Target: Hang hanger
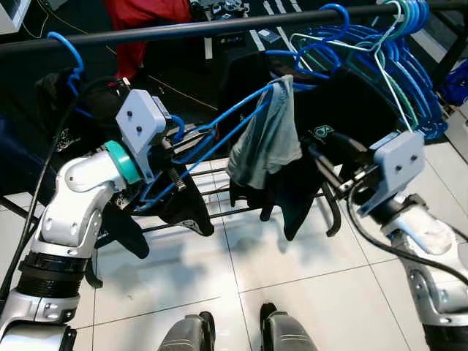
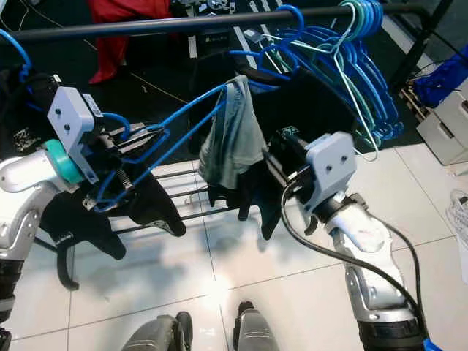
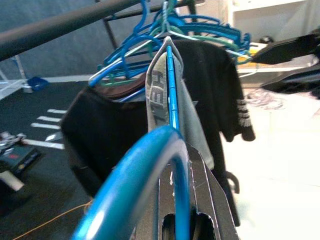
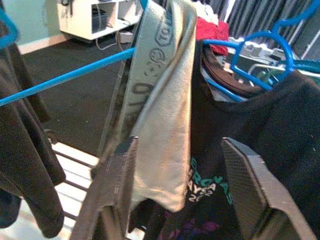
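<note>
Rail: long black metal clothes rail (image 1: 183, 31) overhead, across the front.
Hanger: blue plastic hanger (image 1: 219, 131) below the rail, left of the bunched blue hangers (image 1: 380, 58).
Cloth: grey-green cloth (image 1: 267, 139) on the hanger's end.

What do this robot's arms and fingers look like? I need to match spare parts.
Both arms are silver with black ribbed joints. The left arm has a teal wrist ring; a black cable loops along the right arm. Each wrist carries a pale grey box with screws. Fingers are long, black, flat.

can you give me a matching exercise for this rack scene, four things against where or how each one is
Things:
1. left end effector
2. right end effector
3. grey-green cloth garment
4. long black metal rail

States:
A. open, near the garment
B. carries a bunch of blue plastic hangers
C. draped over the blue hanger
D. shut on a blue plastic hanger

Pairs: 1-D, 2-A, 3-C, 4-B
</note>
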`<state>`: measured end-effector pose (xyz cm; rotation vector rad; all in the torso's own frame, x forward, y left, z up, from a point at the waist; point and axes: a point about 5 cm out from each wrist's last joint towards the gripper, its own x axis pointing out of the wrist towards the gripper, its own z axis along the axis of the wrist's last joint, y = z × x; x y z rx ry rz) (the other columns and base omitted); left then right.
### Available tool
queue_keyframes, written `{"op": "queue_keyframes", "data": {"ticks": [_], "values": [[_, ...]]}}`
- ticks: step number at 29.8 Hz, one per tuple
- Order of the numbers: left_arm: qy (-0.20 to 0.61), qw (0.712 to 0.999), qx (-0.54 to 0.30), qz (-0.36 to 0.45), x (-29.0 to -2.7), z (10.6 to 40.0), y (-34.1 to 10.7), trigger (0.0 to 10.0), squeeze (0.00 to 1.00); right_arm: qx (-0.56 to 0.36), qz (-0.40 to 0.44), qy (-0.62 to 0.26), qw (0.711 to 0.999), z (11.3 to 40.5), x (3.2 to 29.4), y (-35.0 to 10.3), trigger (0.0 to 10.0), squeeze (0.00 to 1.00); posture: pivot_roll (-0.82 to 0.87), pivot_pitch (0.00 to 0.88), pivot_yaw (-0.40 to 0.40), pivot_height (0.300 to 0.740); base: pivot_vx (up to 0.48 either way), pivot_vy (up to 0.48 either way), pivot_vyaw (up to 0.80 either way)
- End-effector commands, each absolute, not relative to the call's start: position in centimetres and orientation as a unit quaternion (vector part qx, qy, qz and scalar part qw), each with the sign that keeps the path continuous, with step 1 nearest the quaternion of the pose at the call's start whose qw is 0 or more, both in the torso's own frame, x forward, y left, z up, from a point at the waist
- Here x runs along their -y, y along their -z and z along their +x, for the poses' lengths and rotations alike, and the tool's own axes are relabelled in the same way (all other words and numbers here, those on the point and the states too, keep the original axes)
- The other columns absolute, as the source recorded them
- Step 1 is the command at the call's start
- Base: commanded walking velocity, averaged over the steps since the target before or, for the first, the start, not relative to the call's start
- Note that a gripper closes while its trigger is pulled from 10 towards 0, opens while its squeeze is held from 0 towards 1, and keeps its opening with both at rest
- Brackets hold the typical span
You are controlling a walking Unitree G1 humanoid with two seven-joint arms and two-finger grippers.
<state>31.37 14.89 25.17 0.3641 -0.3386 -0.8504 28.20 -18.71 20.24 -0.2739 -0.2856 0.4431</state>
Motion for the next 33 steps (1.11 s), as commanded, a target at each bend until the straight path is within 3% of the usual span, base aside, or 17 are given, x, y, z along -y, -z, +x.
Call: {"op": "queue_keyframes", "data": {"ticks": [1,4,6,10,18,19,20,21,26,27,29,30,31,32,33], "values": [[0.420,0.876,0.162,0.173,-14.6,31.1,-25.2,10.0,0.00,0.136,-0.134,-0.218,0.957,28.2,18.6,-19.8,10.0,1.00,-0.14,0.165,0.067,0.740,0.000,0.000,0.00],[0.422,0.875,0.162,0.171,-14.5,31.1,-25.2,10.0,0.00,0.136,-0.132,-0.218,0.958,28.4,18.5,-19.7,10.0,1.00,-0.14,0.165,0.067,0.740,0.000,0.000,0.00],[0.429,0.872,0.159,0.171,-14.7,30.5,-25.1,10.0,0.00,0.151,-0.115,-0.240,0.952,30.5,17.3,-20.5,10.0,1.00,-0.12,0.159,0.054,0.740,0.000,0.000,0.00],[0.435,0.870,0.159,0.169,-14.6,30.1,-25.2,10.0,0.00,0.156,-0.099,-0.260,0.948,31.8,16.4,-21.0,10.0,1.00,-0.11,0.156,0.049,0.740,0.000,0.000,0.00],[0.441,0.867,0.166,0.161,-14.4,29.8,-25.5,10.0,0.00,0.135,-0.080,-0.288,0.944,33.1,15.3,-21.0,10.0,1.00,-0.09,0.150,0.040,0.740,0.000,0.000,0.00],[0.443,0.866,0.167,0.160,-14.3,29.7,-25.6,10.0,0.00,0.129,-0.080,-0.291,0.945,33.5,15.2,-20.8,10.0,0.37,-0.09,0.146,0.037,0.740,0.000,0.000,0.00],[0.443,0.866,0.167,0.160,-14.3,29.7,-25.6,10.0,0.00,0.129,-0.080,-0.291,0.945,33.5,15.2,-20.8,10.0,0.37,-0.09,0.146,0.037,0.740,0.000,0.000,0.00],[0.445,0.865,0.169,0.157,-14.2,29.6,-25.6,10.0,0.00,0.116,-0.097,-0.287,0.946,34.0,15.3,-20.4,10.0,0.00,-0.09,0.143,0.034,0.740,0.000,0.000,0.00],[0.447,0.865,0.170,0.153,-14.1,29.5,-25.7,10.0,0.00,0.109,-0.121,-0.282,0.945,34.3,15.4,-20.1,10.0,0.00,-0.09,0.141,0.034,0.740,0.000,0.000,0.00],[0.452,0.863,0.169,0.150,-14.1,29.3,-25.7,10.0,0.00,0.108,-0.148,-0.269,0.946,34.9,15.8,-20.0,6.6,0.00,-0.09,0.138,0.035,0.740,0.000,0.000,0.00],[0.452,0.863,0.169,0.150,-14.1,29.3,-25.7,10.0,0.00,0.108,-0.148,-0.269,0.946,34.9,15.8,-20.0,6.6,0.00,-0.09,0.138,0.035,0.740,0.000,0.000,0.00],[0.459,0.860,0.166,0.148,-14.0,29.1,-25.6,10.0,0.00,0.110,-0.179,-0.259,0.943,35.3,16.1,-20.1,1.3,0.00,-0.09,0.137,0.035,0.740,0.000,0.000,0.00],[0.459,0.860,0.166,0.148,-14.0,29.1,-25.6,10.0,0.00,0.110,-0.179,-0.259,0.943,35.3,16.1,-20.1,1.3,0.00,-0.09,0.137,0.035,0.740,0.000,0.000,0.00],[0.473,0.853,0.156,0.155,-14.1,28.7,-25.3,10.0,0.00,0.121,-0.206,-0.248,0.939,35.6,16.5,-20.5,0.0,0.00,-0.09,0.134,0.033,0.740,0.000,0.000,0.00],[0.473,0.853,0.156,0.155,-14.1,28.7,-25.3,10.0,0.00,0.121,-0.206,-0.248,0.939,35.6,16.5,-20.5,0.0,0.00,-0.09,0.134,0.033,0.740,0.000,0.000,0.00]]}}
